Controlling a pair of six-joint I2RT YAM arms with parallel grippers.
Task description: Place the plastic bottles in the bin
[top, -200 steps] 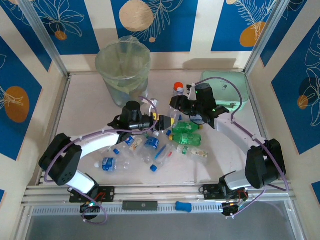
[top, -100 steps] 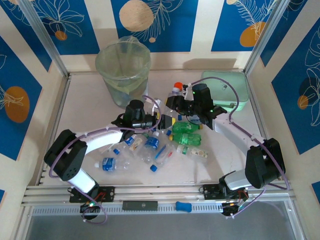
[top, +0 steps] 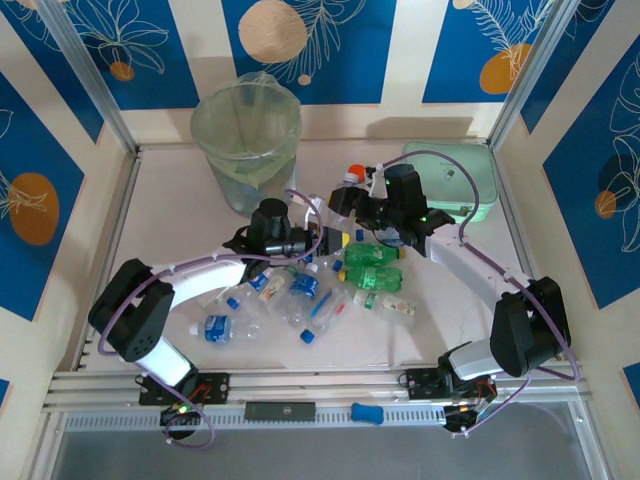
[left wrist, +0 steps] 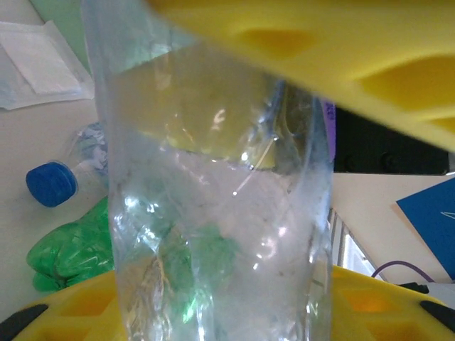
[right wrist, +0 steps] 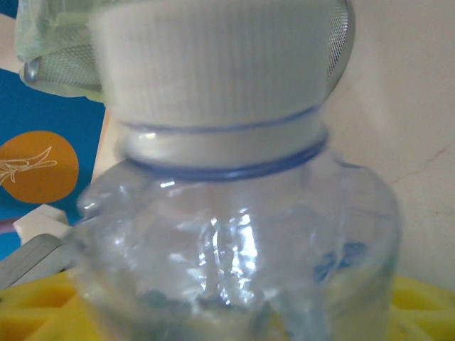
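Right gripper [top: 348, 205] has slid a touch left toward the short orange-capped jar [top: 354, 171] since a sec ago. Left arm's elbow has lifted, and the left gripper [top: 333, 240] has nudged fwd. Both meet mid-table now, just beside each other.

Left wrist view: yellow foam pads [left wrist: 370, 64] are clamped above & below a clear crinkled plastic bottle [left wrist: 213, 213], gripped across the body. It's a soft wall, so a mid-body pinch looks sensible; it should dent rather than slip.

Right wrist view: the same clear plastic bottle with a white ribbed cap [right wrist: 234, 234] sits hard against a yellow pad [right wrist: 426, 305] at the bottom edge. That reads as letting go of it near the shoulder, cap end pointing out.

The rest of the plastic bottles lie heaped on the pale table [top: 170, 220] btwn the arms: blue-capped clear ones [top: 300, 295] and a green see-through pair [top: 372, 262]. The tall round pale-green translucent bin [top: 235, 170] stands far-left, well apart from the held bottle, mouth open.

Room: bare table left of the heap gives the left arm a clean lane to the bin. Right arm's tighter, w/ the jar & the mint-green rectangular case [top: 455, 175] close by and the left arm in its path. Prob. one at a time, and lift before swinging or the rim gets clipped.
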